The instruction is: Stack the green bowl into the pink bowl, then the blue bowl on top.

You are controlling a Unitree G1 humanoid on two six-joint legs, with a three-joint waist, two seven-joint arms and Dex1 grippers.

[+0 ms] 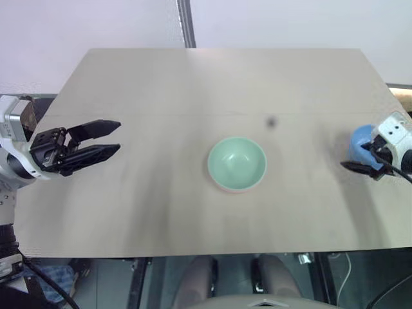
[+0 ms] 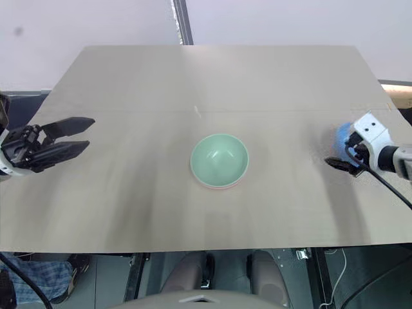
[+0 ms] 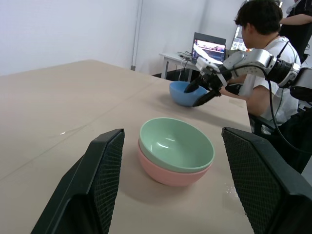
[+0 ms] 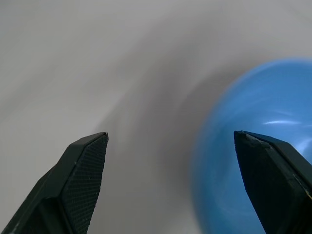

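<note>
The green bowl (image 1: 236, 162) sits nested inside the pink bowl (image 3: 165, 173) at the middle of the table (image 1: 193, 84). Only the pink bowl's rim shows under it from above. The blue bowl (image 1: 360, 141) stands upright near the table's right edge. My right gripper (image 1: 364, 161) hangs open at the blue bowl's near side. One finger is over the bowl (image 4: 253, 146) and the other over bare table. My left gripper (image 1: 118, 136) is open and empty above the table's left side, pointing toward the stacked bowls.
A person (image 3: 263, 44) sits beyond the table's right end, close behind the blue bowl, next to a desk with a laptop (image 3: 209, 48). A metal post (image 1: 187, 22) rises behind the table's far edge.
</note>
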